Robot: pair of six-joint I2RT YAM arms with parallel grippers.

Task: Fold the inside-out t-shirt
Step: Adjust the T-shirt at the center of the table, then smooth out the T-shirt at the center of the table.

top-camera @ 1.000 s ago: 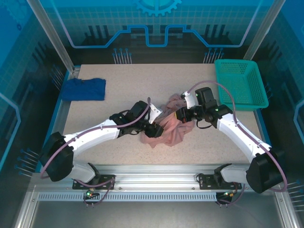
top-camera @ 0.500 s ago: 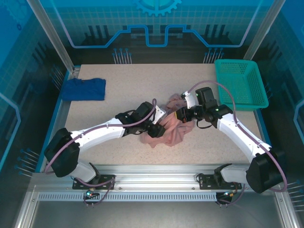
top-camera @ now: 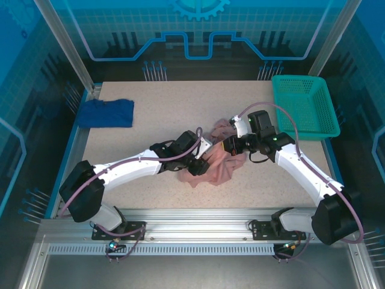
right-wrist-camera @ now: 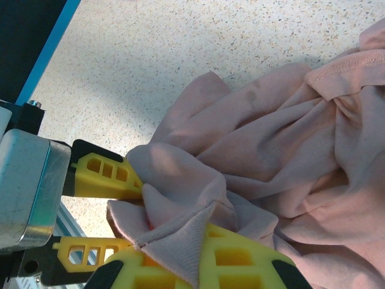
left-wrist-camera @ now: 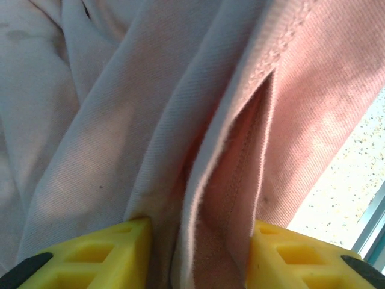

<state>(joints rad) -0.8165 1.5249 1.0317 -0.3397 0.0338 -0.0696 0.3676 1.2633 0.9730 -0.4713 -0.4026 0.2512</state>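
Arms meet at mid-table: on the speckled table (top-camera: 150, 96), the inside-out t-shirt (top-camera: 218, 171) lies crumpled in a dusty-pink heap, a little right of the middle and nearer the front edge than the back. Your right gripper (top-camera: 231, 144) comes in from the right and sits on the far side of the heap. In its wrist view its yellow fingers (right-wrist-camera: 240, 262) are drawn together, with a pointed flap of the pink cloth pinched between them and more fabric bunched over their tops. Your left gripper (top-camera: 200, 164) reaches in from the left and presses into the heap's left side. Its jaws stand partly apart, and in its own wrist view a long, seamed fold runs down into the gap between the two yellow pads (left-wrist-camera: 96, 256). The fold touches both pads, yet it looks slack, with an unpressed crease open along its length. In the right wrist view you see those same left fingers one above the other, a lump of shirt between them. A dark blue cloth (top-camera: 107, 112) lies well apart near the far left corner, and a green basket (top-camera: 304, 108) stands at the far right edge.
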